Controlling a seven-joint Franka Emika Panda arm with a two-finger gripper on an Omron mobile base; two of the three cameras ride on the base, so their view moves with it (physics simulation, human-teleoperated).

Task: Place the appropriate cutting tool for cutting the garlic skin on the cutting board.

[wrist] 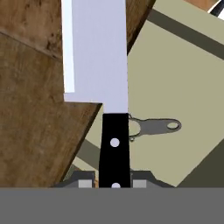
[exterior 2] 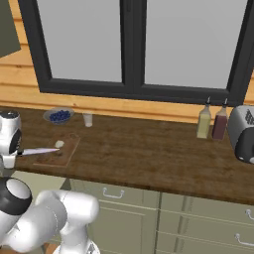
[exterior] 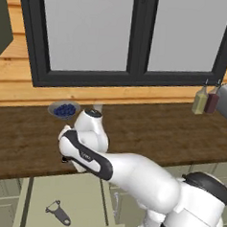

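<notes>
End effector grips the black-handled, silver-bladed knife, blade at frame left over the speckled brown wooden cutting board; release outstanding.

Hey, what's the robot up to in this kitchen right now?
The gripper is shut on the knife, clamping its black handle. The silver blade reaches over the cutting board, where the garlic lies. Whether the blade touches the board is unclear. Below the counter, a drawer stands open with the peeler lying inside.
</notes>
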